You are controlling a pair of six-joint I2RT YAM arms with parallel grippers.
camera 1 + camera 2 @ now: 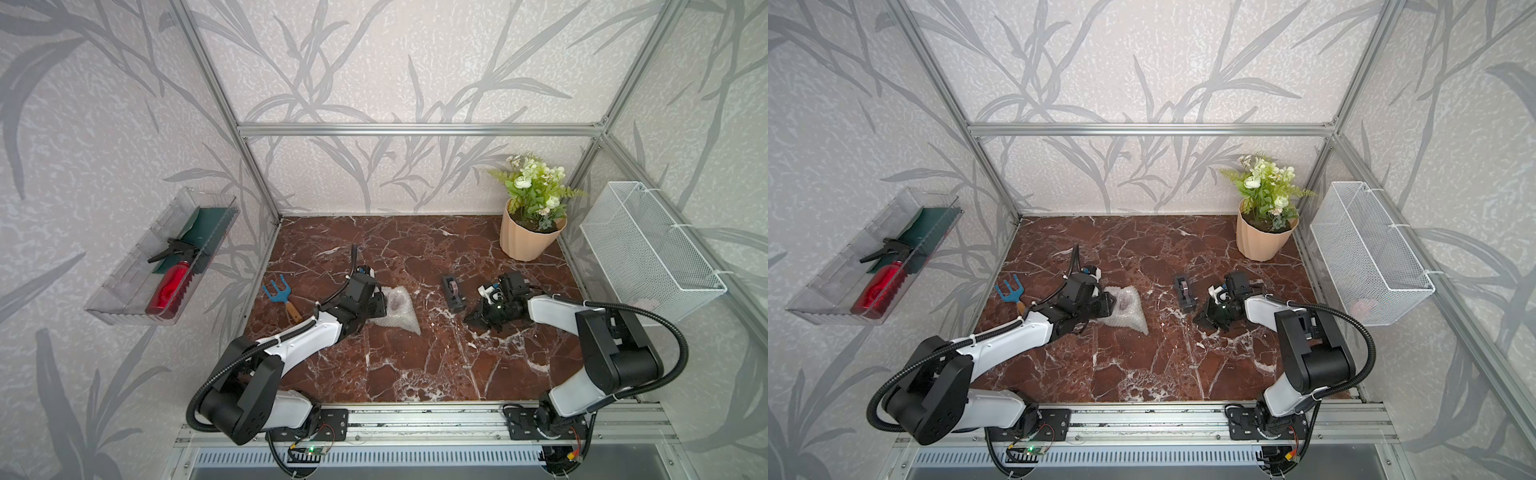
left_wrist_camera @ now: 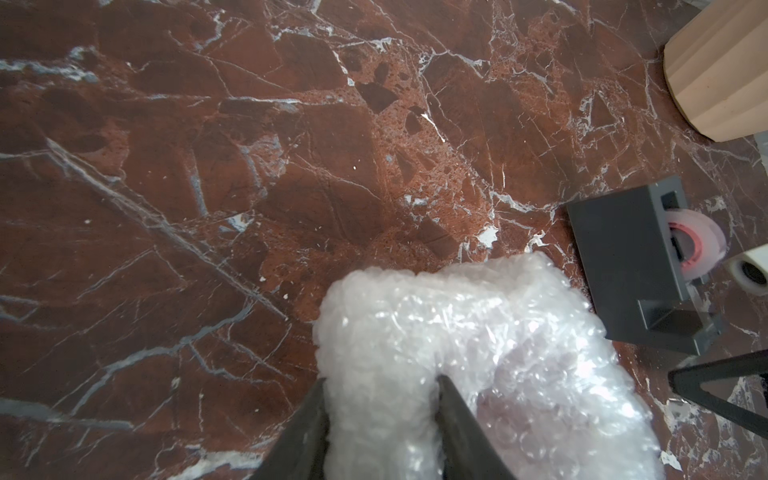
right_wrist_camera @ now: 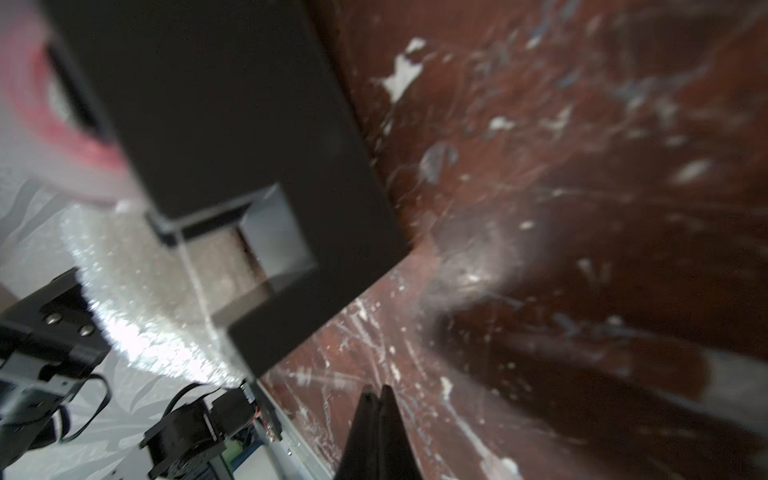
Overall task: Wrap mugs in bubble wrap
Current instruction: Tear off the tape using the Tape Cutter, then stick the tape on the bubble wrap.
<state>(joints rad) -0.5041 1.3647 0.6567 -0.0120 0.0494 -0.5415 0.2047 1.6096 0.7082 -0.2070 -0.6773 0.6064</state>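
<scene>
Left gripper (image 2: 380, 380) pinched on the bubble wrap (image 2: 478, 332), right gripper (image 3: 377, 388) closed, empty, near the tape dispenser (image 3: 228, 104).

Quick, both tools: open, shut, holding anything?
Left tool: shut on a fold of the bubble wrap.
Right tool: shut, nothing seen in it.
</scene>
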